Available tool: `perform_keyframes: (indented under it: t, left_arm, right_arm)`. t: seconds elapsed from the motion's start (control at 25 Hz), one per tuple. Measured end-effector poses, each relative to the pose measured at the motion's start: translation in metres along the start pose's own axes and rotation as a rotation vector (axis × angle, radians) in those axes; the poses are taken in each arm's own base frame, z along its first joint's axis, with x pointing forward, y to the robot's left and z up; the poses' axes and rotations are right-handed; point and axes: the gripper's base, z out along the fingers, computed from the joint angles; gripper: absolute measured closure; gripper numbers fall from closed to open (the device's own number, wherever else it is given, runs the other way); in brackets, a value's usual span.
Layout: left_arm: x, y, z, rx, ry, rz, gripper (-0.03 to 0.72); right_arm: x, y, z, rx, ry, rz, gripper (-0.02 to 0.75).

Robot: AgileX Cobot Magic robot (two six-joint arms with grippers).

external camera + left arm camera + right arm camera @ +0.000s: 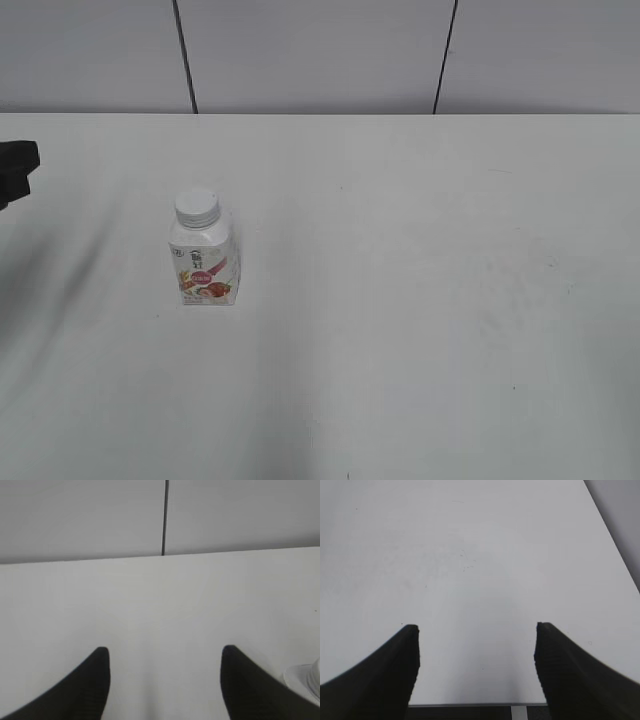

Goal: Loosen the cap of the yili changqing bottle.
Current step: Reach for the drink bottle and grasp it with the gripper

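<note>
The yili changqing bottle (204, 262) stands upright on the white table, left of centre in the exterior view. It is small and white with a red-pink fruit label. Its ribbed white cap (197, 207) sits on the neck. A sliver of the bottle's top shows at the right edge of the left wrist view (307, 676). My left gripper (165, 652) is open and empty, well to the left of the bottle; only a dark part of it shows at the exterior view's left edge (15, 168). My right gripper (476, 627) is open and empty over bare table, outside the exterior view.
The white table (420, 300) runs back to a grey panelled wall (320, 50) with dark seams. In the right wrist view the table's edge (470, 704) lies just below the fingertips, and another edge runs along the upper right.
</note>
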Motion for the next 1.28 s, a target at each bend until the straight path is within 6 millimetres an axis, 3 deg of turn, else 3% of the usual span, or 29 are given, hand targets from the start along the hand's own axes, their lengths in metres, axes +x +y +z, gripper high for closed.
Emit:
perform_keyframes:
  t: [0.16,0.32,0.52,0.68,0.8,0.96,1.28]
  left_arm:
    - [0.012,0.011,0.015,0.117,-0.018,0.09,0.252]
    - [0.025,0.019,0.019,0.346,-0.076,0.23,0.252]
    - [0.047,0.033,0.025,0.47,-0.038,0.225,0.252]
    - [0.052,0.038,0.039,0.589,0.019,0.258,0.248]
    - [0.05,0.044,0.055,0.666,0.013,0.268,0.188]
    - [0.051,0.046,0.074,0.772,0.026,0.263,0.048]
    - [0.072,0.033,0.104,0.868,0.047,0.232,0.027]
  right_arm:
    - [0.0,0.0,0.0,0.0,0.0,0.0,0.171]
    - [0.0,0.0,0.0,0.0,0.0,0.0,0.171]
    - [0.0,0.0,0.0,0.0,0.0,0.0,0.171]
    - [0.0,0.0,0.0,0.0,0.0,0.0,0.171]
    - [0.0,0.0,0.0,0.0,0.0,0.0,0.171]
    - [0.0,0.0,0.0,0.0,0.0,0.0,0.171]
    - [0.0,0.0,0.0,0.0,0.0,0.0,0.171]
